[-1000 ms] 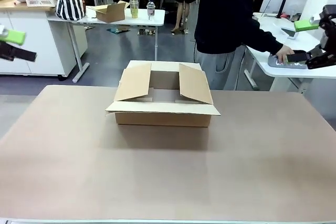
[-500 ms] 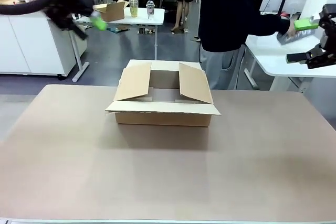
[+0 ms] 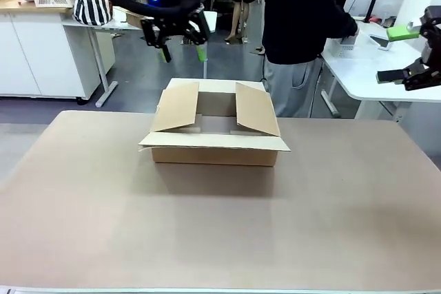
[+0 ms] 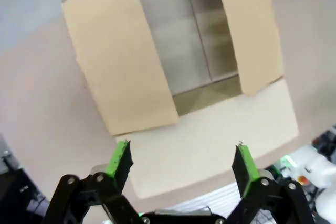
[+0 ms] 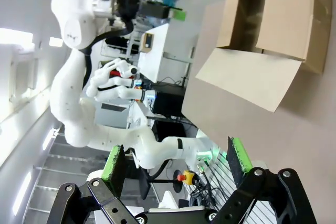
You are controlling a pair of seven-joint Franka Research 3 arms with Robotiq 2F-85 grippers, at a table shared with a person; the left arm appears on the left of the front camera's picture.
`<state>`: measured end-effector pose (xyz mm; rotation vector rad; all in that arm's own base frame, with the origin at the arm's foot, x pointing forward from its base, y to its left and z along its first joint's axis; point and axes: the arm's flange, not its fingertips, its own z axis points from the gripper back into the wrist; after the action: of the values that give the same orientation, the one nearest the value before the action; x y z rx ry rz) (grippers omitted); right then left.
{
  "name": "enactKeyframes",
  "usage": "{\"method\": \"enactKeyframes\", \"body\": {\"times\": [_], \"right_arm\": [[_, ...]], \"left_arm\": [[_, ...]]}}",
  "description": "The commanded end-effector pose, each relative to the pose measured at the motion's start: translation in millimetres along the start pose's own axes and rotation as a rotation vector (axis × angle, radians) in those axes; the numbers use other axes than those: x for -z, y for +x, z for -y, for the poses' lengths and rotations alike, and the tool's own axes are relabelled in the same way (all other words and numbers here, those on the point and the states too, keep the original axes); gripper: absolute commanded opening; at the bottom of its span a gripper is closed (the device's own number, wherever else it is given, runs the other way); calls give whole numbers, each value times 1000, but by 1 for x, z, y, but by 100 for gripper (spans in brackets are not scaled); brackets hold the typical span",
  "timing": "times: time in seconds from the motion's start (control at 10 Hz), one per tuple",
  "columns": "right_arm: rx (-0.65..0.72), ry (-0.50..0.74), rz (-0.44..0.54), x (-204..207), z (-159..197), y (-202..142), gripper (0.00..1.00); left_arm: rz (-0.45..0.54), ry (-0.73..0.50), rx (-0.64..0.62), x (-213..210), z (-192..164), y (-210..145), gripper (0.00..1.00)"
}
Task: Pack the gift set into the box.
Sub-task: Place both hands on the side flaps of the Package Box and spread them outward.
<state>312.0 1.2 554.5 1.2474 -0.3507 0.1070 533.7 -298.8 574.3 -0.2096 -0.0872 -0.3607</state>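
Note:
The box [image 3: 213, 144] is a shallow brown cardboard carton on the table's far middle. Its side flaps fold inward and its front flap folds out. My left gripper [image 3: 182, 51] hangs open above the box's far edge, fingers pointing down. In the left wrist view the box [image 4: 131, 72] lies below the open left gripper [image 4: 181, 158], and its inside looks bare. My right gripper [image 3: 400, 54] stays open, high at the right edge, with nothing in it. In the right wrist view the box [image 5: 278, 22] lies far beyond the open right gripper [image 5: 176, 158]. The gift set is out of view.
A person in a dark top [image 3: 300, 12] stands behind the box, turned toward a white side table [image 3: 365, 77] at the right. A pale object [image 3: 341, 47] is at the person's hand. The brown table [image 3: 220, 232] is bare in front of the box.
My left arm swung in from the left edge to above the box's far side. The person lifted a grey thing off the side table and drew it closer. The right gripper stayed put.

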Motion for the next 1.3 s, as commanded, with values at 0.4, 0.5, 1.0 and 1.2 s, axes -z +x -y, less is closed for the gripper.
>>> {"method": "enactKeyframes", "body": {"times": [0.4,0.5,1.0,1.2], "right_arm": [[-29,25,10,2,1,2,100],[-29,25,10,2,1,2,100],[-29,25,10,2,1,2,100],[-29,25,10,2,1,2,100]], "left_arm": [[-23,20,7,20,10,11,100],[-35,12,26,43,20,19,100],[100,281,-316,121,29,30,100],[62,387,-327,145,23,42,100]]}}
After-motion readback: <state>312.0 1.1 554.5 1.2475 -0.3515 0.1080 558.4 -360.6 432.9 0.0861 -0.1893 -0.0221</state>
